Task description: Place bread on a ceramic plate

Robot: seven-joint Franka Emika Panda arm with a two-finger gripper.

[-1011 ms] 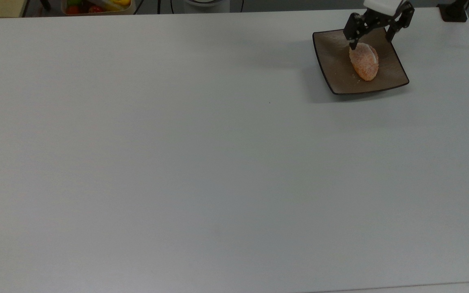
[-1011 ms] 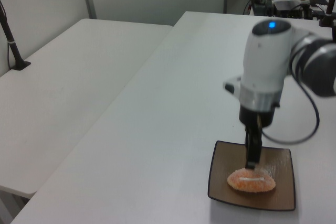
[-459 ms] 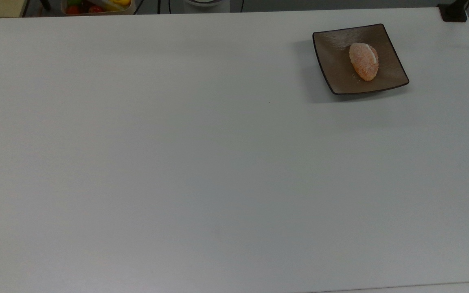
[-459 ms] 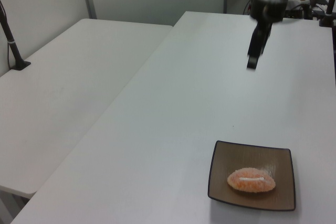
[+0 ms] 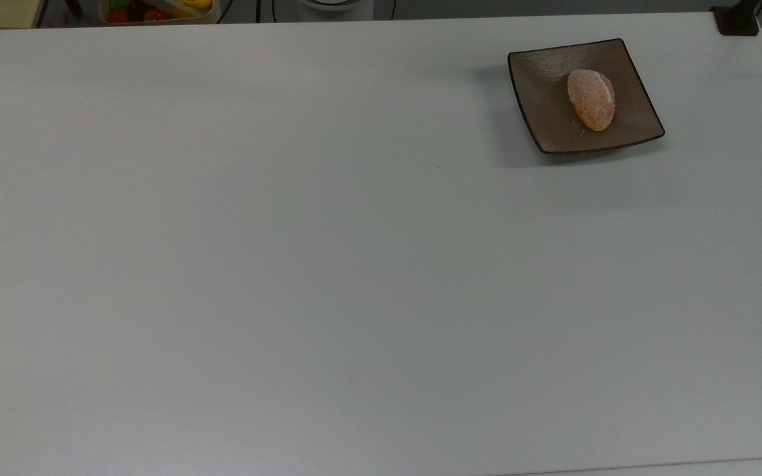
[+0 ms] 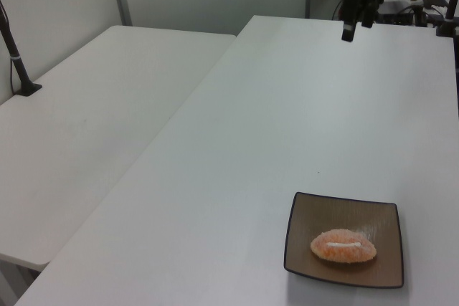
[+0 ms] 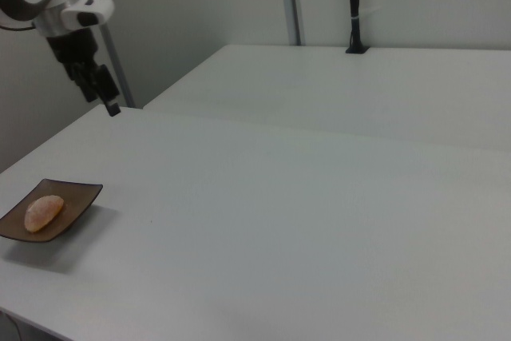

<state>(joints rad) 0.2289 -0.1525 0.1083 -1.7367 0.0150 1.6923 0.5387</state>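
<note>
One bread point(image 5: 591, 99) lies on the plate point(image 5: 546, 99), on the white surface point(image 5: 354, 264). Raised well apart, the hand point(image 6: 356, 21) holds nothing; its fingers are apart, but how wide their spread is cannot be told.

Small oval bread point(image 5: 591, 99), orange-brown, sugar-speckled, white stripe along its length, lying flat on square glossy brown ceramic plate point(image 5: 546, 112) with thin dark rim; plate near the top view's upper-right desk point(image 5: 354, 264) corner.

arm: white and grey, enters at the right view's upper left, wrist angled downward
gripper point(image 7: 106, 98): black, hangs in the air, holds nothing
fingers point(image 6: 348, 31): point down, near the left view's top right
</note>
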